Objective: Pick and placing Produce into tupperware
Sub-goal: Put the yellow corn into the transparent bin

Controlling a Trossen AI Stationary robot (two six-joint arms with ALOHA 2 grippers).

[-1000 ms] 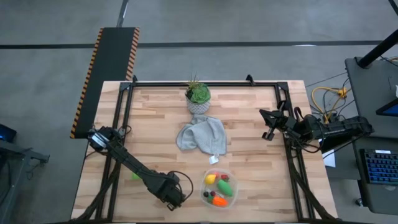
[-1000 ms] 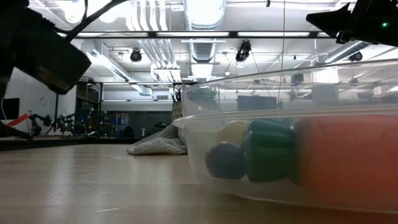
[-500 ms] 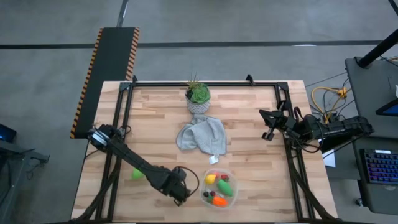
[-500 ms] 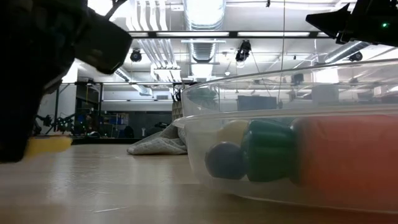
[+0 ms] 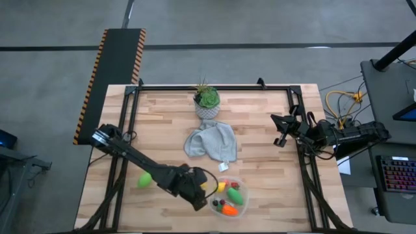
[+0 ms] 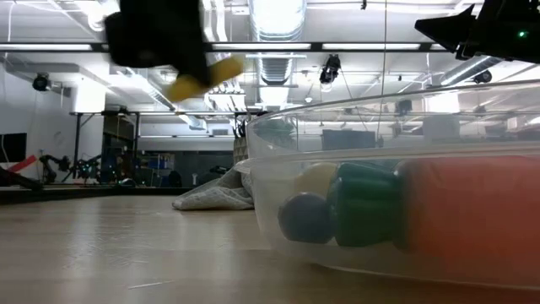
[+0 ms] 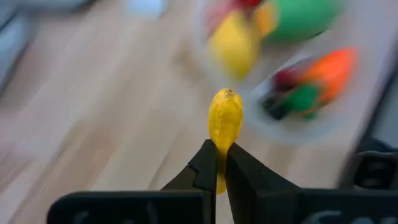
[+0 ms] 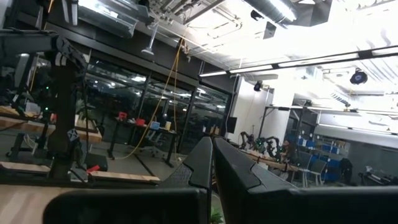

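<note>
My left gripper (image 5: 200, 194) is shut on a small yellow produce piece (image 7: 225, 119), raised above the table just left of the tupperware (image 5: 229, 196). In the low view the piece (image 6: 204, 76) sticks out below the dark gripper (image 6: 160, 34). The clear tupperware holds a yellow lemon, a green oval (image 5: 235, 195), an orange carrot and red berries. One green produce piece (image 5: 144, 179) lies on the wood farther left. My right gripper (image 5: 281, 132) waits shut, raised at the table's right edge. My left gripper pinches the yellow piece's near end (image 7: 222, 142) between its two fingers (image 7: 208, 163). The fingers slant down from the table's left side and lie along the piece. It is lifted clear of the table and juts out beyond the fingertips toward the tupperware.
A potted plant (image 5: 207, 101) stands at the far middle, with a crumpled grey cloth (image 5: 211, 142) in front of it and a small white tag (image 5: 223, 166) near the tupperware. Bare wood lies to the left and right.
My left gripper has risen from near the table's front edge and swung toward the right edge, up to the tupperware's left rim, rolling as it went. The yellow piece, low by the table half a second ago, is now lifted clear.
</note>
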